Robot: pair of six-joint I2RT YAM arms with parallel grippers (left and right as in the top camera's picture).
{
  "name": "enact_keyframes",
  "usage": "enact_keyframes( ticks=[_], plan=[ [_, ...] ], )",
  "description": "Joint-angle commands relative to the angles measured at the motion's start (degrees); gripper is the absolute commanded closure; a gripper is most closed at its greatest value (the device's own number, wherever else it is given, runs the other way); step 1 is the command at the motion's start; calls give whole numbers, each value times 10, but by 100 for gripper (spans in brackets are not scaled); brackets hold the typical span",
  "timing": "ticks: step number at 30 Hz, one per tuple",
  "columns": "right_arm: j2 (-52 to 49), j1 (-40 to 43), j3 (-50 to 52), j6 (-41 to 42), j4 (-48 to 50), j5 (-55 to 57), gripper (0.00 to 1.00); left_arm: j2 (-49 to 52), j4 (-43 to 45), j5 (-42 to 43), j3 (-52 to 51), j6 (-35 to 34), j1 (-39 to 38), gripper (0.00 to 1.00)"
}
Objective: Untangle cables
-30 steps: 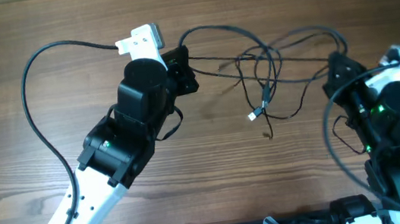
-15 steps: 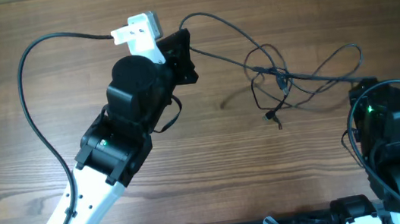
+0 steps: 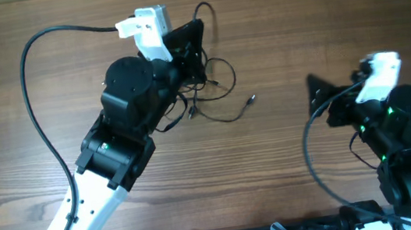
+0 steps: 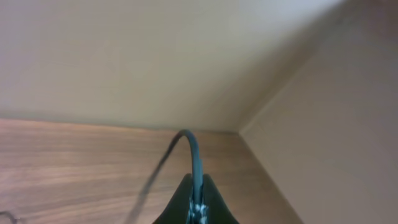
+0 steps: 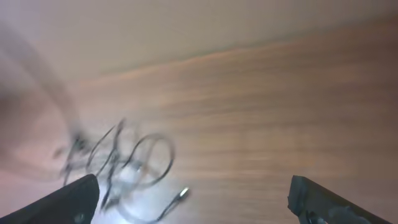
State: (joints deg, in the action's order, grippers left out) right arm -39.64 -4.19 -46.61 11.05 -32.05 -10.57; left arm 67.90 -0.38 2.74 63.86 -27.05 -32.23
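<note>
Brown wood table (image 3: 333, 5) fills the overhead view; left arm (image 3: 115, 149) reaches up from bottom left, w/ a white cam head (image 3: 146, 29) on top; left gripper (image 3: 192, 39) is pressed together on a cable (image 3: 206, 9) that loops up past its tips; rest of the cables (image 3: 207, 95) hang in the air in a loose black tangle just beside that gripper, on its near side; one plug (image 3: 251, 99) trails out to the right of the tangle, silvery at the tip; right gripper (image 3: 320, 99) sits well apart from the tangle, on the right, fingers pointing left and spread, nothing between them; thick black lead (image 3: 30, 97) arcs from the left cam head round the left side.

Left wrist: left gripper (image 4: 195, 200) at bottom centre, fingers closed tight w/ the cable (image 4: 189, 146) pinched between them; cable rises from the pinch, bends over to the left and runs down, blurred; table (image 4: 74, 168) below, beige wall (image 4: 155, 56) behind.

Right wrist: blurred; right gripper (image 5: 193, 183) wide open, one finger at each bottom corner, holding nothing; table (image 5: 261, 112) ahead; cables (image 5: 118, 162) show as a smeared tangle at left, ahead of the left-hand finger, not touching it; plug (image 5: 181, 193) lies at the right end of the tangle, approx. midway between the fingers; can't tell how many cables make up the tangle.
</note>
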Motion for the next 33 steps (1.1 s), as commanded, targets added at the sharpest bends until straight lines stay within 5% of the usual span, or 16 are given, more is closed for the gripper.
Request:
enact_keyframes(
  ticks=[1,4,8,13,18,28,29,31,33],
  plan=[
    [-23,1,-6,-110,-2,-121,1,-9,40,61,2,16,3,96],
    [-65,1,-6,-115,1,-153,1,-12,92,79,2,11,3,96],
    [-131,1,-6,-202,35,-397,4,-17,164,88,2,-24,3,96],
    [-212,0,-6,-197,168,-606,8,-17,250,88,2,-92,2,96],
    [-253,-33,-6,-136,315,-609,7,-14,278,91,2,-191,1,96],
    [-293,-112,-6,-135,445,-520,11,23,357,92,2,-198,-94,96],
    [-293,-113,-6,-135,449,-520,14,26,363,92,2,-198,-100,96],
    [-294,-113,-6,-134,449,-520,41,27,367,92,2,-198,-109,96],
    [-294,-113,-6,-134,449,-520,86,27,367,92,2,-198,-110,96]
  ],
)
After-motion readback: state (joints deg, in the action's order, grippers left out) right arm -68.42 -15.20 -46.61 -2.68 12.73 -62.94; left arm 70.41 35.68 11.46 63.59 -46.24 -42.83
